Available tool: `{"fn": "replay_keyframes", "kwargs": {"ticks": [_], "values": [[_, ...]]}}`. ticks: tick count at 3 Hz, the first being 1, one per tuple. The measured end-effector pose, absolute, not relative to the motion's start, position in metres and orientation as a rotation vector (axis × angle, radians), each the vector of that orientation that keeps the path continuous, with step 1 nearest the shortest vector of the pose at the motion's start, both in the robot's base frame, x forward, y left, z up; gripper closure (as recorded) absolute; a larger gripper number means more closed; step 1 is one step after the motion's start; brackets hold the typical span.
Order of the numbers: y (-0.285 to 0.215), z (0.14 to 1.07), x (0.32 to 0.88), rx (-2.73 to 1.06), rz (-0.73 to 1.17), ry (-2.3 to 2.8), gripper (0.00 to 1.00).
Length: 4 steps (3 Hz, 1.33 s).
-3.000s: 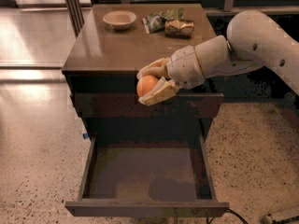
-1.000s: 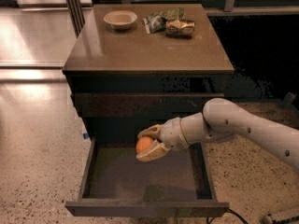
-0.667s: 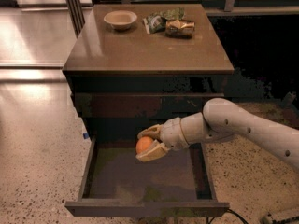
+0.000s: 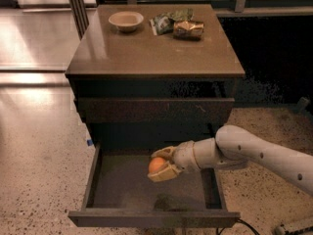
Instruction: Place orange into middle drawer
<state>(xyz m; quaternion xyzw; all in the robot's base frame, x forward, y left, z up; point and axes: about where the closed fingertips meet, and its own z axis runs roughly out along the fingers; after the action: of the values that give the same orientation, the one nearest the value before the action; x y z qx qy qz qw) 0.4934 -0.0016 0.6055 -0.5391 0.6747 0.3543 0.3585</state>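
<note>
Inside the claw (image 4: 164, 166), pinched across its middle, the orange (image 4: 156, 165), likely light, firm, smooth-skinned and apt to roll, so best held at the widest girth, with the open middle drawer (image 4: 92, 180) directly beneath and the desk (image 4: 156, 58) well above.

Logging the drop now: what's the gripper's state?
Gripper: closed on the orange, inside the open middle drawer, above its floor.
</note>
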Motion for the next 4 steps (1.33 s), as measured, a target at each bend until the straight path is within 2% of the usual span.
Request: {"fn": "replay_keyframes", "kwargs": {"ticks": [2,4], "values": [[0.004,0.533,0.493,-1.286,0.842,1.857,1.0],[0.006,0.52,0.497,-1.272,0.831,1.861,1.0]]}}
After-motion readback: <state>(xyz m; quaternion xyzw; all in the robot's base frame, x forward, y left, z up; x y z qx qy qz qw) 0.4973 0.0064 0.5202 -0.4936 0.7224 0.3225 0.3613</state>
